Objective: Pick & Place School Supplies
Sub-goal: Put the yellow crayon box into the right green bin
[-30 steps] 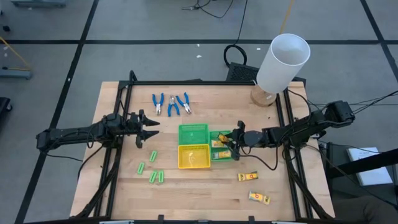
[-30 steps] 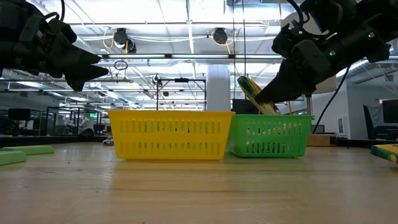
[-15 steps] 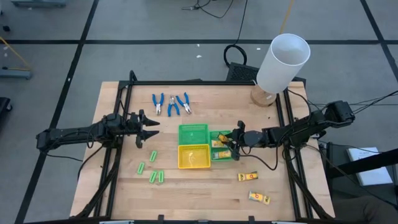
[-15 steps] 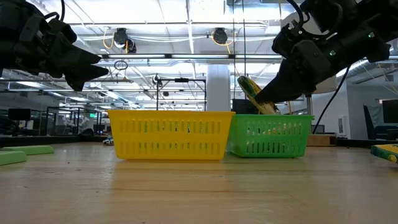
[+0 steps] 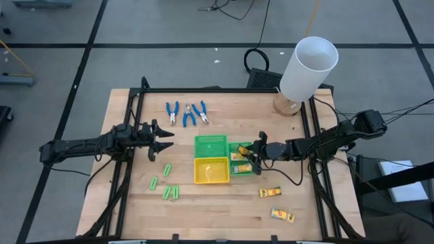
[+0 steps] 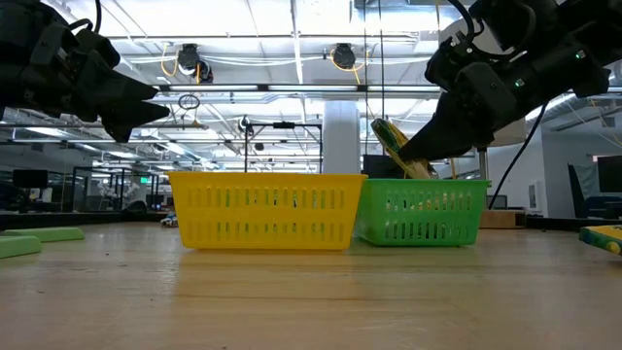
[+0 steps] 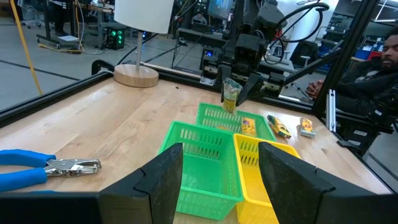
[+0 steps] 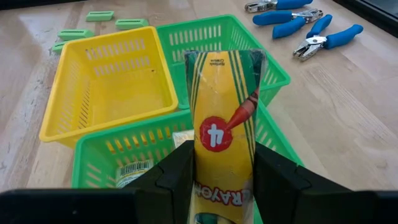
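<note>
My right gripper [image 5: 253, 153] [image 8: 224, 186] is shut on a yellow-orange crayon packet [image 8: 224, 134] [image 6: 397, 146] over the right green tray [image 5: 242, 163] [image 6: 420, 209]. That tray holds other packets [image 5: 237, 156]. Two more packets [image 5: 270, 192] [image 5: 283, 215] lie flat on the table toward its near right. My left gripper [image 5: 161, 139] [image 7: 214, 180] hovers open left of the trays. Three blue-handled plier-like tools [image 5: 187, 113] lie toward the far edge. Several light-green sticks [image 5: 167, 183] lie left of the yellow tray [image 5: 211, 170]. My right gripper pinches the packet between its two fingers [image 8: 177, 180], one on each long side, near one end [image 8: 214, 186]. It comes from the table's right, slanting down. The packet is lifted clear above the right green tray, tilted, its free end [image 6: 381, 124] leaning toward the table's left.
A second green tray [image 5: 211, 144] stands against the yellow one's far side. A big white cylinder on a wooden base [image 5: 306, 68] stands at the far right corner. Dark rails [image 5: 129, 135] run along the table's left and right sides. Bare wood lies near the near edge.
</note>
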Robot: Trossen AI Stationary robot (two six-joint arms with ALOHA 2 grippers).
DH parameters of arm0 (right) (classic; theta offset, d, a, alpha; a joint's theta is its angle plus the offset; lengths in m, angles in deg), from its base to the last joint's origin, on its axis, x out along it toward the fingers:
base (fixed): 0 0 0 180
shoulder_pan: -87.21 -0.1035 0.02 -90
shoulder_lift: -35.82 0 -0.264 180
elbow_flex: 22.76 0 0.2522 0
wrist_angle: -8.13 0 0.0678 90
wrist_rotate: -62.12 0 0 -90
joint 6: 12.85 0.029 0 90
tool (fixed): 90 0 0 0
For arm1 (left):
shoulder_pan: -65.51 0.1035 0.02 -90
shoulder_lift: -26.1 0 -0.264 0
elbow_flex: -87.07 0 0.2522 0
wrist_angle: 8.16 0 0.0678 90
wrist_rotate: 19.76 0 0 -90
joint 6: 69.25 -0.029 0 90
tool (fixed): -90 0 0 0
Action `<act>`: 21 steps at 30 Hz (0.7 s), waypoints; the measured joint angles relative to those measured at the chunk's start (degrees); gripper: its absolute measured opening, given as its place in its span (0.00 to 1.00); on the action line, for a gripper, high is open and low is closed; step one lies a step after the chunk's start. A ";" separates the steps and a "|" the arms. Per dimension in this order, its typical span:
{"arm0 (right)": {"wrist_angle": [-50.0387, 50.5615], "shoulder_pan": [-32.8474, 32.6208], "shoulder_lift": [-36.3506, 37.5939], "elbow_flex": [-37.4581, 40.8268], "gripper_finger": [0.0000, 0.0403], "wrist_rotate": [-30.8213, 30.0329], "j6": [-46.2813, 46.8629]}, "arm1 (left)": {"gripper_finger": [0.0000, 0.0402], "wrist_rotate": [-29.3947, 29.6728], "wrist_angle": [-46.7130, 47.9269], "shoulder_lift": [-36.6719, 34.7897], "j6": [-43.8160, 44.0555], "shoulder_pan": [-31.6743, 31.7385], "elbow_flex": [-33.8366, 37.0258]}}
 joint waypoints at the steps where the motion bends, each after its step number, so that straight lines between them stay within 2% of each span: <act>1: 0.00 0.00 0.00 0.00 0.33 0.00 0.00 | 0.53 -0.01 0.00 -0.01 0.00 0.00 0.00; 11: 0.00 0.00 0.00 0.00 0.34 0.00 0.00 | 0.53 -0.01 0.00 -0.01 -0.01 0.00 0.00; 21: -0.02 0.00 0.00 0.00 0.43 0.00 0.15 | 0.53 -0.01 0.00 -0.01 0.01 0.00 0.00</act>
